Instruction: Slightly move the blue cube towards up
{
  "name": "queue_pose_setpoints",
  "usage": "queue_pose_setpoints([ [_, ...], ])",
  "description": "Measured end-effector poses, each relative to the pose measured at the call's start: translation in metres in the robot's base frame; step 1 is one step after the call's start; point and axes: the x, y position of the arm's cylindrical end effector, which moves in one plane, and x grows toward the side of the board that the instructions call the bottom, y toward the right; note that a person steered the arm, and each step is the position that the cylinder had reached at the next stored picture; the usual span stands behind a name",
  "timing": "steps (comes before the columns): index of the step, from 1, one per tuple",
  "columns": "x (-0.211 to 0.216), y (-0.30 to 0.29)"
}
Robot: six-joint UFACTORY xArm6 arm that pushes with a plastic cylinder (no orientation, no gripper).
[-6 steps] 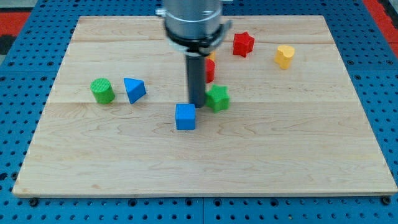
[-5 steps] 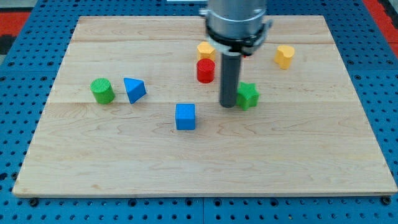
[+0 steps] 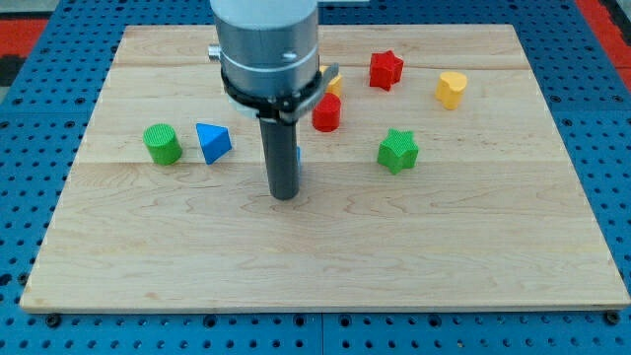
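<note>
The blue cube [image 3: 298,158] is almost wholly hidden behind my rod; only a thin blue sliver shows at the rod's right edge, near the board's middle. My tip [image 3: 284,195] rests on the board just below the cube, at its bottom side. The arm's grey body covers the area above it.
A blue triangular block [image 3: 212,142] and a green cylinder [image 3: 162,144] lie at the left. A red cylinder [image 3: 326,112], a partly hidden yellow block [image 3: 332,83], a red star [image 3: 385,70], a yellow block [image 3: 452,89] and a green star [image 3: 397,151] lie to the right.
My tip pushed the green star to the right, then swung left and down to the blue cube's bottom side. The cube has shifted up and is now hidden behind the rod.
</note>
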Motion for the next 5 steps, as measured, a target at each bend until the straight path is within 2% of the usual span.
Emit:
queue_pose_setpoints([
  [1,-0.005,-0.003],
  [3,0.019,0.000],
  [5,0.021,0.000],
])
